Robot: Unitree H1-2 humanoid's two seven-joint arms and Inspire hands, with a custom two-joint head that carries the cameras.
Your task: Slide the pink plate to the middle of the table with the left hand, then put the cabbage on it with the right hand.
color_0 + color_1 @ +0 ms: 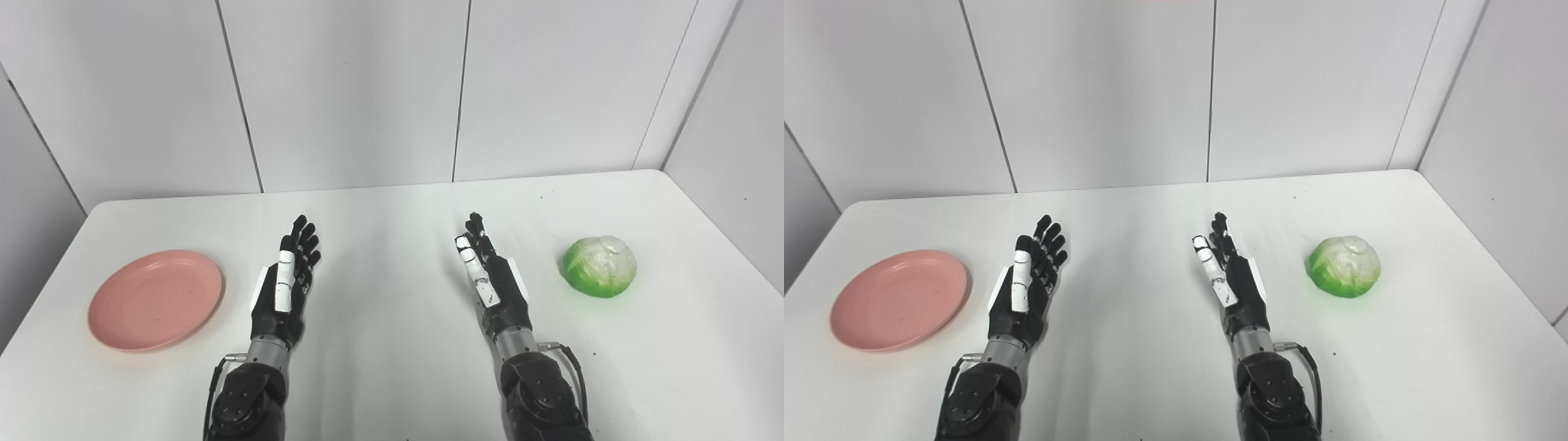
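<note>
Pink plate (155, 300) lies on the white counter (392, 343) at about nine o'clock, just beside the left hand (286, 285) but apart from it. Cabbage (599, 266) sits at three o'clock, near the right hand (492, 278). Both hands are empty — fingers extended (thumbs uppermost) — flanking the counter's bare middle.

One pink plate (155, 299) lies just outside the left hand's fingers (300, 251), and one cabbage (600, 266) sits out beyond the right hand's fingers (478, 242). Two robot hands, a left hand (285, 285) and a right hand (493, 282), are over one white table (392, 367), fingers extended and empty.
</note>
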